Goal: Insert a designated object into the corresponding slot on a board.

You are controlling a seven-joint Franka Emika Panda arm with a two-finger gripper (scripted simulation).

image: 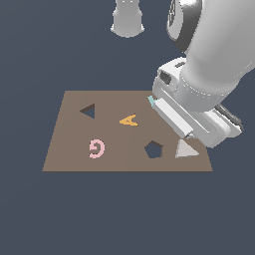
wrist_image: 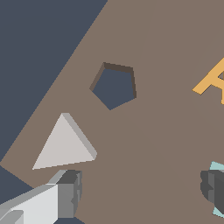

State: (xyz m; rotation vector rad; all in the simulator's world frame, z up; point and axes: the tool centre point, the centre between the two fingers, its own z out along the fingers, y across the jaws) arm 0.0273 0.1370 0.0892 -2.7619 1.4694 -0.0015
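Observation:
The pale grey-white triangular block lies flat on the brown board, near its corner at the exterior view's right. It also shows in the wrist view. The dark triangular slot is far off, toward the exterior view's left, and does not show in the wrist view. My gripper hangs just above the board by the block, open and empty. One finger sits next to the block; the block is outside the jaws, not between them.
A dark pentagon cutout lies beside the block. The orange A and pink G lie on the board. A teal letter is mostly hidden by my arm. The robot base stands behind the board.

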